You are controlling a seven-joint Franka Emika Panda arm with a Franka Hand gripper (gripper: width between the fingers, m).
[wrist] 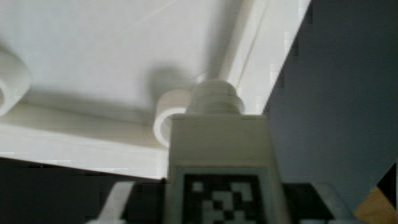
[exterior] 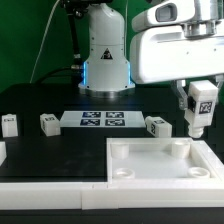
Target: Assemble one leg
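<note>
Blk table (exterior: 60, 150) | claw (exterior: 197, 126) clamped on leg (exterior: 203, 99) — upright, abv panel (exterior: 150, 166) corner

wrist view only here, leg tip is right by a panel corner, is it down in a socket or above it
observer: above it, the leg hangs in the end effector over the far corner of the panel on the exterior view's right, tip looks short of the socket
operator: any spare legs nearby
observer: yes, a spare leg lies just off the marker board, on the exterior view's right
operator: is mine held straight
observer: looks upright, tag facing the exterior camera
</note>
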